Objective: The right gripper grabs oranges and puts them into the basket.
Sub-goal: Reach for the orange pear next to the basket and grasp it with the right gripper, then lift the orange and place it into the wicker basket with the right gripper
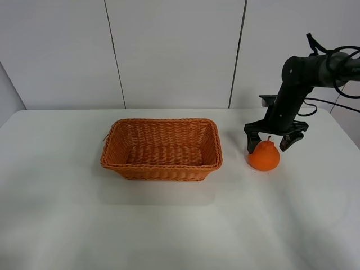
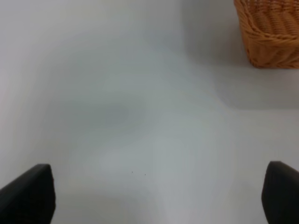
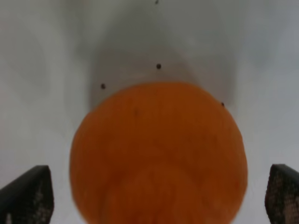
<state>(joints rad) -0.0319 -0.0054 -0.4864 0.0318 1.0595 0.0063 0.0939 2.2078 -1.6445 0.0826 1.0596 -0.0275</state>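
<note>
Orange [image 1: 264,158] is sitting on the table [image 1: 180,225], between the wide-spread fingers [image 1: 252,142] of the right gripper [image 1: 268,147]. The grasp looks to be starting; next it likely needs lowering, closing, then carrying to the basket [image 1: 162,167].

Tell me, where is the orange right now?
In the high view, the orange sits on the table, right of the basket, between the fingers of the open right gripper.

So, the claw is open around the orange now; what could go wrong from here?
The right gripper is open and straddles the orange low down, around its wide body; closing there, it may slip off and the orange could roll away. Carried too low, the orange might also hit the raised rim of the basket and push it.
</note>
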